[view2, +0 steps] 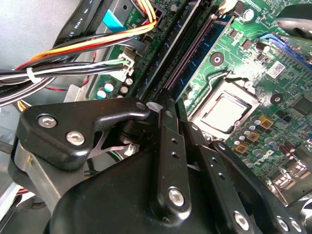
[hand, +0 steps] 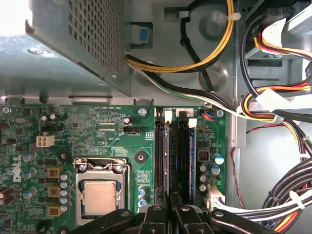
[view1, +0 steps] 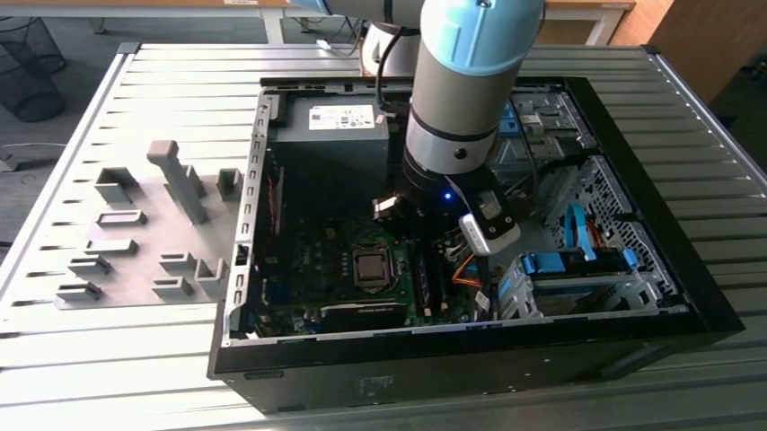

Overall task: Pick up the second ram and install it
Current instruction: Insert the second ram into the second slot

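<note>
1. The black gripper [hand: 170, 214] is reaching down inside the open black computer case [view1: 671, 296], over the memory slots [hand: 175, 146] near the green motherboard's [hand: 97, 126] edge.
2. Its fingers [view2: 170, 141] are sitting pressed close together over the slots; whether they are pinching anything, I cannot tell.
3. The thin blue-green ram stick [hand: 191, 151] is standing seated in a slot beside the square silver processor [hand: 100, 197].
</note>
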